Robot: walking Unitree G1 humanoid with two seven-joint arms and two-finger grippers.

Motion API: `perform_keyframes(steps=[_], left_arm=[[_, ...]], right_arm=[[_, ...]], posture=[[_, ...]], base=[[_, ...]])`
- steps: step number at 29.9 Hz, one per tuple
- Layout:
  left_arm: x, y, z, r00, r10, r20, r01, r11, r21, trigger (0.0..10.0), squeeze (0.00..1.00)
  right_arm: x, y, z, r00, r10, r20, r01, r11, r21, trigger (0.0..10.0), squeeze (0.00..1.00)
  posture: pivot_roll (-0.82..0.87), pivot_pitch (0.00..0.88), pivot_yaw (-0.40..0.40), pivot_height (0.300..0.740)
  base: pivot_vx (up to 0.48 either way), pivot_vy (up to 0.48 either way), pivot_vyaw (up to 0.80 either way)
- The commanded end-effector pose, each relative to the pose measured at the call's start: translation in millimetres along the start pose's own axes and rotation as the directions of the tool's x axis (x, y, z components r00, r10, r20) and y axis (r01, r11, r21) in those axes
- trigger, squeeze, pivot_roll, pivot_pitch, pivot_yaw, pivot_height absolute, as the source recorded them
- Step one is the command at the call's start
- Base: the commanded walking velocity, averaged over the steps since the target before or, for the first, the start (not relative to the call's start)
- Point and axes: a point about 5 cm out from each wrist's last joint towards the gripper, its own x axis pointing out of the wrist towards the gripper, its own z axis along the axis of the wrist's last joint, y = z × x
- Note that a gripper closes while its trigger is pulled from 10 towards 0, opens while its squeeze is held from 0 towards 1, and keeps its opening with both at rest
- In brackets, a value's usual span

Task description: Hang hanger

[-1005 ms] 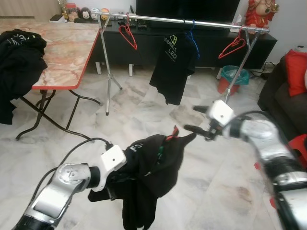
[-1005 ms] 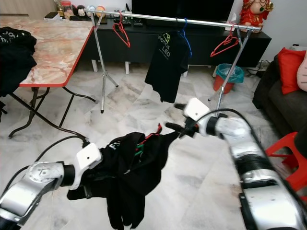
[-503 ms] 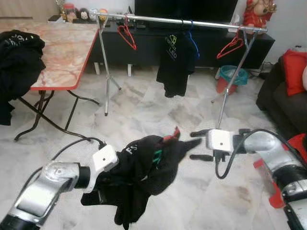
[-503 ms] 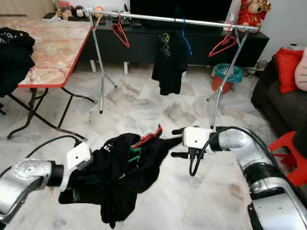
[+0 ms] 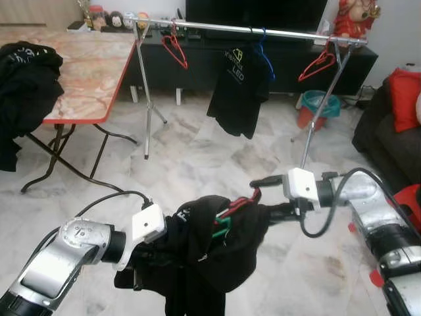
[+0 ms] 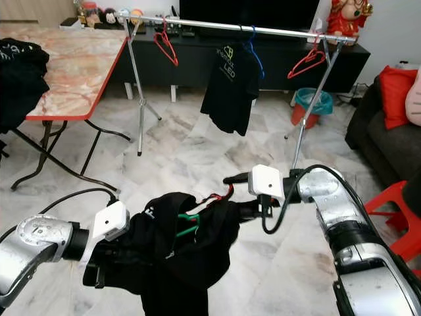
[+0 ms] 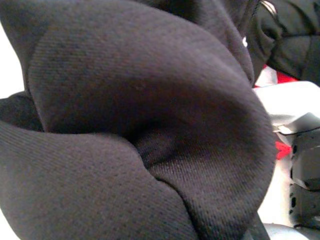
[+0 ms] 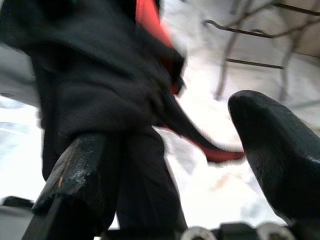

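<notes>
A bunched black shirt hangs off the floor from my left gripper, which is buried in the cloth and shut on it. A green hanger and the cloth's red-lined edge show at the shirt's top. My right gripper is open at the bundle's right edge, one finger above the tip of the red-lined edge and one below. In the right wrist view the red-lined edge lies between the two spread fingers. The silver clothes rail stands further off, ahead of me.
On the rail hang two red hangers and a black shirt on a blue hanger. A red-edged folding table with black clothes stands left. A teal bin, a dark sofa and a red stool are on the right.
My right gripper has closed in on the bundle and now straddles the end of the shirt's red-lined edge. The left arm has brought the shirt up and nearer to it.
</notes>
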Motion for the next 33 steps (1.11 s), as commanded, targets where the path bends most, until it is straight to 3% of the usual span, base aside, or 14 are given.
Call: perform_keyframes(steps=[1, 4, 11, 12, 13, 14, 15, 33], left_arm=[[-0.8, -2.8, 7.3, 0.999, -0.038, 0.006, 0.038, 0.999, 0.027, 0.0, 0.0], [-2.6, -3.6, 5.6, 0.998, -0.054, -0.013, 0.055, 0.998, 0.028, 0.0, 0.0], [-2.4, -3.8, 5.7, 0.999, -0.052, -0.01, 0.052, 0.998, 0.029, 0.0, 0.0], [-2.0, -3.8, 6.2, 0.999, -0.051, -0.008, 0.051, 0.998, 0.031, 0.0, 0.0], [-1.6, -3.7, 6.5, 0.999, -0.051, -0.008, 0.051, 0.998, 0.032, 0.0, 0.0], [-1.4, -3.8, 6.7, 0.999, -0.051, -0.007, 0.051, 0.998, 0.032, 0.0, 0.0], [-1.3, -3.7, 7.3, 0.999, -0.051, -0.006, 0.051, 0.998, 0.033, 0.0, 0.0], [-1.6, -1.1, 12.9, 0.999, -0.043, 0.01, 0.042, 0.998, 0.054, 0.0, 0.0]], right_arm=[[-0.9, 4.9, 1.2, 0.997, 0.072, -0.002, -0.072, 0.997, -0.001, 10.0, 0.0], [-0.3, 10.6, -1.6, 0.99, 0.138, -0.028, -0.138, 0.99, 0.015, 10.0, 0.0], [1.9, 13.0, -1.9, 0.987, 0.162, -0.022, -0.161, 0.986, 0.031, 10.0, 0.0], [3.6, 14.7, -2.5, 0.984, 0.175, -0.019, -0.174, 0.984, 0.037, 6.7, 0.0], [4.8, 15.9, -3.0, 0.983, 0.183, -0.017, -0.182, 0.982, 0.042, 6.7, 0.0], [6.1, 16.5, -3.4, 0.983, 0.184, -0.016, -0.184, 0.982, 0.043, 1.0, 0.0], [8.0, 17.2, -4.0, 0.982, 0.186, -0.015, -0.185, 0.981, 0.053, 0.0, 0.0], [11.3, 27.7, -5.4, 0.969, 0.246, 0.012, -0.246, 0.963, 0.112, 0.0, 0.0]], posture=[[0.06, 0.0, -0.071, 0.74], [0.06, 0.0, -0.07, 0.74], [0.06, 0.0, -0.07, 0.74], [0.07, 0.0, -0.071, 0.74], [0.07, 0.0, -0.071, 0.74], [0.07, 0.0, -0.071, 0.74], [0.07, 0.0, -0.071, 0.74], [0.07, 0.0, -0.073, 0.74]], base=[[0.0, 0.0, 0.0], [0.0, 0.0, 0.0], [0.0, 0.0, 0.0], [0.0, 0.0, 0.0], [0.0, 0.0, 0.0], [0.0, 0.0, 0.0], [0.0, 0.0, 0.0], [0.0, 0.0, 0.0]])
